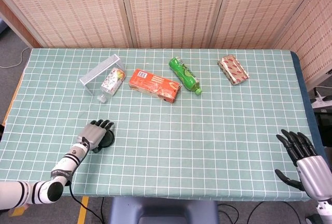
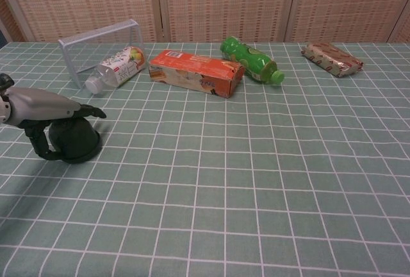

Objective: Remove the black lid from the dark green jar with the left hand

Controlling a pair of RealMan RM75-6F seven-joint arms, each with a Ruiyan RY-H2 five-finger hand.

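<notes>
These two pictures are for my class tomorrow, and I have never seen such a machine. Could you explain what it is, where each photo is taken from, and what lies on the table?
It is a two-armed robot. One picture looks down from its head, the other looks forward from its chest. The left robot hand rests over the dark green jar with its black lid. The right robot hand is open and holds nothing. On the checked tablecloth lie a clear bottle, an orange box, a green bottle, a wrapped packet and a clear plastic stand.

My left hand [image 1: 95, 132] rests over the dark jar [image 1: 106, 138] at eight o'clock; my right hand [image 1: 301, 154] hangs spread at four o'clock.
</notes>
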